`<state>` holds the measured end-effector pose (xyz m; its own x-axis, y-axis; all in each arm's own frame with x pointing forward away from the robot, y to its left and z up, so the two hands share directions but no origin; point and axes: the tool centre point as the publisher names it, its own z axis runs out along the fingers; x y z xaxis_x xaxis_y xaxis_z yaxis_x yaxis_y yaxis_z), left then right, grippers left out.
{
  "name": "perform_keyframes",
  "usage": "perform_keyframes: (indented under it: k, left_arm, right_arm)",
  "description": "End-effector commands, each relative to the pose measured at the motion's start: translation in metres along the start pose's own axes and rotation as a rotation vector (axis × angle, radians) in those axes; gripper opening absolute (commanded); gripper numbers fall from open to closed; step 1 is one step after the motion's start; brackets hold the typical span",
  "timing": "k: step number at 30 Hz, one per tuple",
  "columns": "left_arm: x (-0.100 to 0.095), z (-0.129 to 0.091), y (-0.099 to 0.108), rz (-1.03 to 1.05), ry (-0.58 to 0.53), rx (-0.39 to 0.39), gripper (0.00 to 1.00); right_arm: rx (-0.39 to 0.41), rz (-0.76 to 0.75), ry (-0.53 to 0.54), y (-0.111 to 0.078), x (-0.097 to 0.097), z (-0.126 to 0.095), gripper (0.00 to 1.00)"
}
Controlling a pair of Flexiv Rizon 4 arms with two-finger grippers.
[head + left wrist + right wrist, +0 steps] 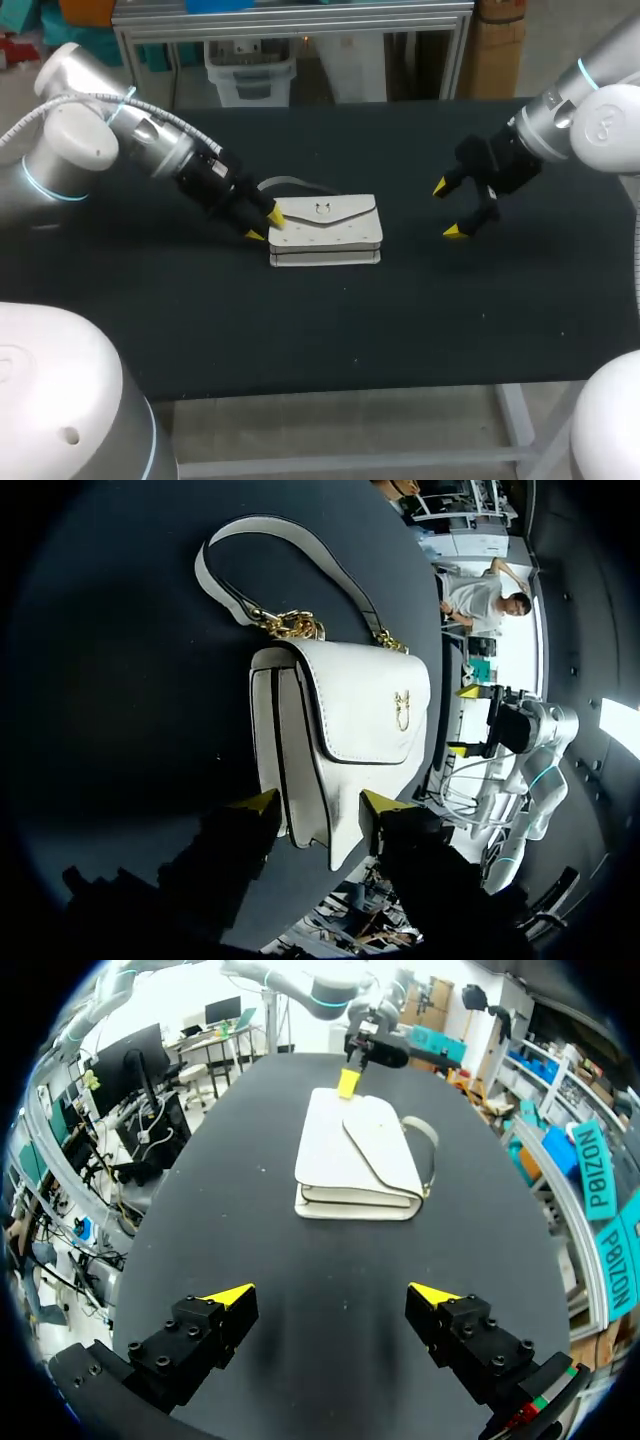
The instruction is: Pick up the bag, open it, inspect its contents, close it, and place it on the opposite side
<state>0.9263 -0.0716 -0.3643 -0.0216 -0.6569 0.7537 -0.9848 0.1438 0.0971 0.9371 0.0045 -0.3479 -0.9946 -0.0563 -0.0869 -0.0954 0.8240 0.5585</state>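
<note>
left gripper (322,805) is straddling the white handbag's (326,228) near end, fingers spread, nearer arm | bag's long axis is pointing toward right gripper (448,210), gaping, well apart

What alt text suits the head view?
A closed white bag lies flat on the black table, its strap behind it. The left gripper is at one end of the bag; the right gripper hangs open, apart from it.

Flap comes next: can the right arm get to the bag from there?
Probably yes. The right gripper hangs open, only bare table between it and the bag; the left gripper is at the bag's far end.
</note>
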Motion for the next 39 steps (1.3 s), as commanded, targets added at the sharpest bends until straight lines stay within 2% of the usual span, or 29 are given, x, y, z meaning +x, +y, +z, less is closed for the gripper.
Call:
perform_keyframes:
  k: [1, 8, 14, 18, 21, 27, 30, 39]
  left_arm:
    - [0.001, -0.022, 0.017, 0.006, -0.006, 0.060, 1.00]
    - [0.001, -0.062, 0.021, 0.024, -0.075, 0.110, 1.00]
    - [0.002, -0.089, 0.015, 0.133, -0.214, 0.032, 1.00]
    - [0.004, -0.101, 0.012, 0.190, -0.300, 0.072, 1.00]
    - [0.007, -0.105, 0.012, 0.266, -0.344, 0.092, 1.00]
    - [0.010, -0.108, 0.015, 0.454, -0.365, 0.072, 1.00]
    - [0.010, -0.108, 0.015, 0.454, -0.365, 0.072, 1.00]
    - [0.010, -0.108, 0.015, 0.454, -0.365, 0.072, 1.00]
  right_arm:
    - [-0.002, -0.001, 0.002, 0.000, 0.000, 0.000, 1.00]
    - [0.061, -0.030, -0.063, 0.010, 0.000, -0.008, 1.00]
    - [0.150, -0.068, -0.078, 0.030, 0.003, -0.010, 1.00]
    - [0.205, -0.085, -0.089, 0.041, 0.006, -0.010, 1.00]
    - [0.234, -0.082, -0.091, 0.048, 0.009, -0.007, 1.00]
    - [0.308, -0.069, -0.092, 0.060, 0.017, 0.004, 1.00]
    - [0.320, -0.066, -0.092, 0.070, 0.020, 0.008, 1.00]
    - [0.320, -0.066, -0.092, 0.070, 0.020, 0.008, 1.00]
